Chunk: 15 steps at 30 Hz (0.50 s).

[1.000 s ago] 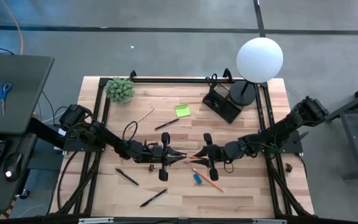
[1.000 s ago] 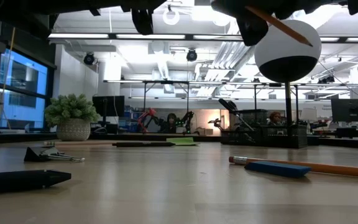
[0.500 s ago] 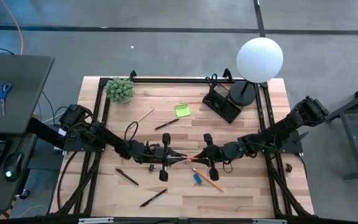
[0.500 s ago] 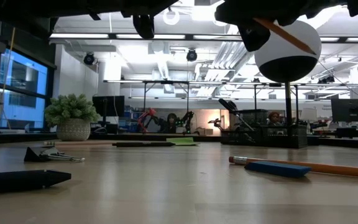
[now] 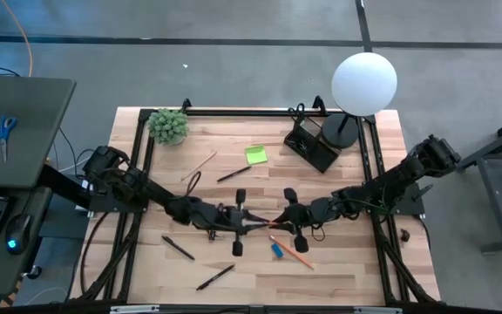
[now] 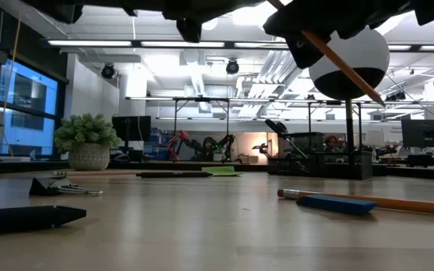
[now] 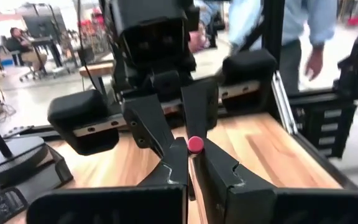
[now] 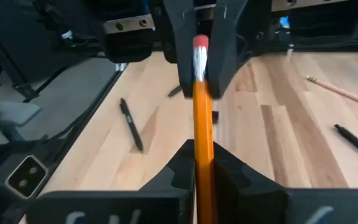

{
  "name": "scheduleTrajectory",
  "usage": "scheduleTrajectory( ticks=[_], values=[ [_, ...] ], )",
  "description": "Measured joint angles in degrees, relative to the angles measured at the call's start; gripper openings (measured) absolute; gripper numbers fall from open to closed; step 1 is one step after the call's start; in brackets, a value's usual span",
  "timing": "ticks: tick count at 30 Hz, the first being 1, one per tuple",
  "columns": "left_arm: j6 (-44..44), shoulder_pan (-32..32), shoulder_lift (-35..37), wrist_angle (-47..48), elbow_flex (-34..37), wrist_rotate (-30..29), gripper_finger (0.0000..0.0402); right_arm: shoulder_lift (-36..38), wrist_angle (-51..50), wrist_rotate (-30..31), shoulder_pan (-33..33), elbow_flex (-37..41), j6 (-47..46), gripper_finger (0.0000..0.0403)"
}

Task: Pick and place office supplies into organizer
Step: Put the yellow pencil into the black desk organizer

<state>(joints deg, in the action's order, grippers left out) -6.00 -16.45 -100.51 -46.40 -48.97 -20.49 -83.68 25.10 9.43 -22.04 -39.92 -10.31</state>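
An orange pencil (image 5: pixel 266 222) with a pink eraser hangs in the air over the middle of the table, between my two grippers. My left gripper (image 5: pixel 255 223) comes from the table's left and is shut on the eraser end. My right gripper (image 5: pixel 275 221) faces it from the right and is shut on the shaft. The pencil's tip (image 6: pixel 381 96) slants down past my right gripper. The black organizer (image 5: pixel 312 144) stands at the far right beside the lamp, with black scissor handles (image 5: pixel 297 112) sticking up from it. My left gripper pinches the pencil's eraser end (image 7: pixel 195 144) between its two fingertips, coming level from the table's left, along the pencil. The pencil is lifted clear of the table. My right gripper pinches the orange shaft (image 8: pixel 202 134) between its two fingers. It comes from the table's right, slanting slightly down, with its fingers along the pencil. The pointed end passes back under the hand and hangs lower than the eraser end.
On the table lie a lime sticky pad (image 5: pixel 255 154), a black pen (image 5: pixel 234 174), a wooden pencil (image 5: pixel 203 162), two pens (image 5: pixel 179 248) (image 5: pixel 215 276), a blue piece (image 5: pixel 277 250) beside another orange pencil (image 5: pixel 293 253), and a clip (image 6: pixel 62 187). A plant (image 5: pixel 168 126) and a white globe lamp (image 5: pixel 364 83) stand at the far edge.
My left gripper has moved a little toward the table's right edge, closer to my right gripper. The pencil has tipped steeper, with its tip now lower. My right gripper has sunk a little.
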Motion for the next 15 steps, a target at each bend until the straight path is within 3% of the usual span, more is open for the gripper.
scheduleTrajectory(
  ticks=[11,15],
  values=[
    [-1.1,0.1,0.7,20.8,-5.0,1.7,0.0001,0.0,-5.8,-2.7,0.0,-0.1,-1.9,0.0021],
    [-1.0,0.0,0.7,23.9,-6.6,2.5,0.0002,0.0,-5.8,-3.7,0.0,-0.2,-2.8,0.0021]
  ],
)
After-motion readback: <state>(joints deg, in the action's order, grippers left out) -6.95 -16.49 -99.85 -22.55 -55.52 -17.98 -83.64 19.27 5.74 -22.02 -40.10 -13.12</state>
